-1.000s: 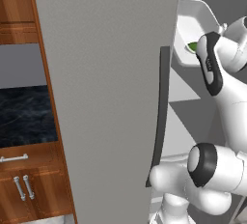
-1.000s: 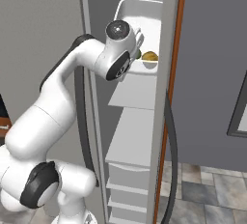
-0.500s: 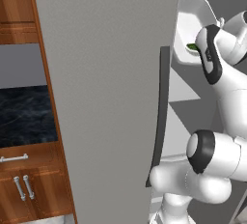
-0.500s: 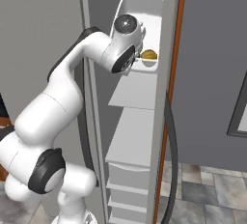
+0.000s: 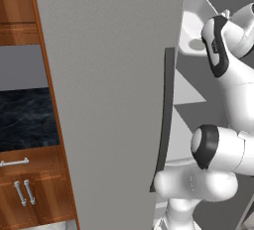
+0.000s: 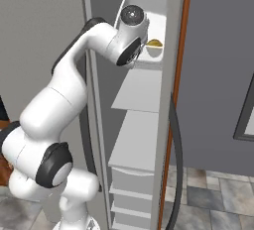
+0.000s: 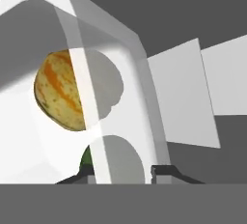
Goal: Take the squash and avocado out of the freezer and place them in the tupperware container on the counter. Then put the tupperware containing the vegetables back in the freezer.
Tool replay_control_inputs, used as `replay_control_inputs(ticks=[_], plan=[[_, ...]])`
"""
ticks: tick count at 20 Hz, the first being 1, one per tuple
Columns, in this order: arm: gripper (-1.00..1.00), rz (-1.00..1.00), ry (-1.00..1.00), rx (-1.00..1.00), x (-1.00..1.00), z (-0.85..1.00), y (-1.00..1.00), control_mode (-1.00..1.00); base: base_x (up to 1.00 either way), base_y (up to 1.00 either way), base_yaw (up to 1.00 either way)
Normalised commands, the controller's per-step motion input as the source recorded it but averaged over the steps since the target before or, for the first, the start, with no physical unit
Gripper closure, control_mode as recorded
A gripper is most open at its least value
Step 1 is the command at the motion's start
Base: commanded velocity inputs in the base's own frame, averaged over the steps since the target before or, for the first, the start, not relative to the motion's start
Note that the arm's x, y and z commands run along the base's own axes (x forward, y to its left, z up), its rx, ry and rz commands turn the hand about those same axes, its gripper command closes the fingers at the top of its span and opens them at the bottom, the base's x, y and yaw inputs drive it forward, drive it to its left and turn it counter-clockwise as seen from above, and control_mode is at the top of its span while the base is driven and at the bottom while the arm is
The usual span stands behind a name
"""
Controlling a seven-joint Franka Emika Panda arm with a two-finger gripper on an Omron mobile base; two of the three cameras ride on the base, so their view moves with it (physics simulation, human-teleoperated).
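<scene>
Gripper (image 7: 123,171) closed on the tupperware (image 7: 140,73) wall; avocado (image 7: 86,158) just inside, squash (image 7: 58,90) beyond it.

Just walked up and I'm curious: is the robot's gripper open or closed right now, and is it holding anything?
Gripper: closed, its fingertips gripping the rim of the tupperware container, which it is holding; the squash lies loose inside.

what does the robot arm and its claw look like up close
The arm is glossy white with rounded, bulbous segments and dark grey to black bands at its joints. A round dark cap sits on its upper joint. The claw shows as two small dark tips. No loose cables are visible.
</scene>
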Motion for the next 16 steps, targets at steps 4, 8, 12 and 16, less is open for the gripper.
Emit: replay_control_inputs(ticks=[4,8,12,16], plan=[[1.00,0.14,-0.05,0.00,0.39,0.10,0.00,-1.00,0.00,0.00,0.00],[1.00,0.18,-0.06,0.00,0.47,0.06,0.00,-1.00,0.00,0.00,0.00],[1.00,0.11,-0.07,0.00,0.67,0.06,0.00,-1.00,0.00,0.00,0.00],[1.00,0.06,-0.05,0.00,0.71,0.02,0.00,-1.00,0.00,0.00,0.00]])
